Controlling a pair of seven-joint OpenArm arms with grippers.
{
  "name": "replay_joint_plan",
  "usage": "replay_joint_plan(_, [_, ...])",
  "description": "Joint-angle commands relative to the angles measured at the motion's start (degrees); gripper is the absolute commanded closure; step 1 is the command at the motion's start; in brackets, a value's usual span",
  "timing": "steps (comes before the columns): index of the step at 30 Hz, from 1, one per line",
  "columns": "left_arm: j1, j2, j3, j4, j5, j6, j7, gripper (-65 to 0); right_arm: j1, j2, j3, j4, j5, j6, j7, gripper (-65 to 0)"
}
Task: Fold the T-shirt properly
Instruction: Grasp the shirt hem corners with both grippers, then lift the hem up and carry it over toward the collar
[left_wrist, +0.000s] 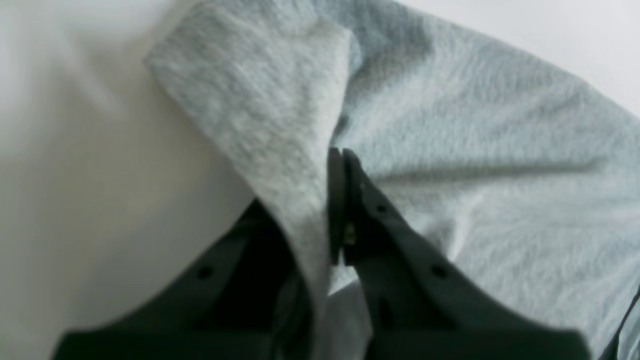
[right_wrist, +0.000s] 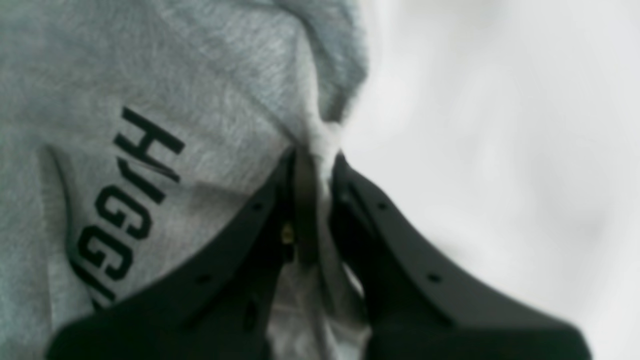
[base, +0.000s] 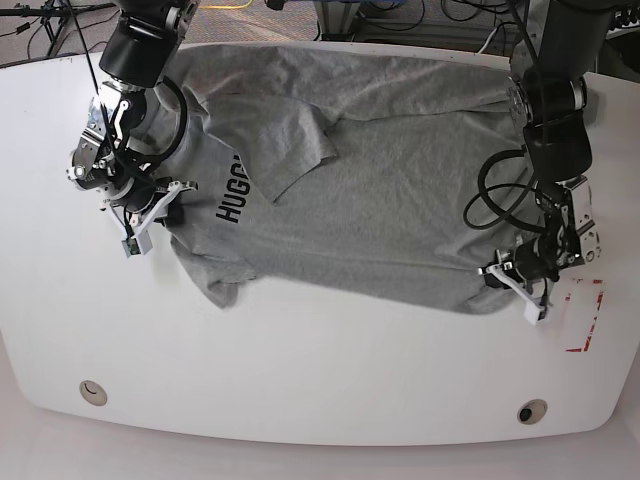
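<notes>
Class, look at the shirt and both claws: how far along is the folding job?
Done: one flap near the lettering already lies turned over. In hand: the left claw and right claw are each shut on an edge of the T-shirt. Left: all the main folds; it lies mostly spread out.

A white tabletop (base: 330, 380) with rounded corners carries everything. Two round holes sit near its front edge — one at the base view's left (base: 92, 391), one at its right (base: 532, 411). Red tape marks (base: 588, 320) lie near its right edge — cables (base: 420, 15) trail on the floor behind.
</notes>
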Motion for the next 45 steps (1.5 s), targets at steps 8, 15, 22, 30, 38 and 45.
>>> replay_joint_plan(8, [5.24, -1.87, -8.20, 24.52, -0.40, 0.22, 9.18, 0.0, 0.11, 1.39, 0.27, 15.56, 0.70, 0.06, -6.33, 0.0])
replay_joint_plan(15, [6.47, -1.87, -9.16, 35.51, -0.40, 0.14, 13.58, 0.0, 2.04, 1.47, 0.10, 19.25, 0.70, 0.06, -8.35, 0.0])
replay_joint_plan(22, [3.04, -1.60, -11.45, 44.83, -0.48, 0.14, 16.92, 0.0, 8.81, 3.93, -1.14, 20.31, 0.79, 0.06, -12.66, 0.0])
replay_joint_plan(30, [-7.16, -1.51, -11.71, 50.89, -0.48, 0.14, 23.07, 0.0, 19.19, 8.51, -6.15, 21.01, 0.79, 0.06, -14.42, 0.0])
replay_joint_plan(38, [-19.11, -1.43, -11.54, 53.09, -0.31, 0.22, 26.15, 0.0, 31.40, 12.90, -12.12, 20.57, 0.79, 0.06, -14.51, 0.0])
replay_joint_plan(45, [-29.66, -1.43, -11.36, 53.88, 0.04, 0.22, 28.70, 0.0, 43.45, 17.39, -18.45, 20.57, 0.79, 0.06, -14.51, 0.0])
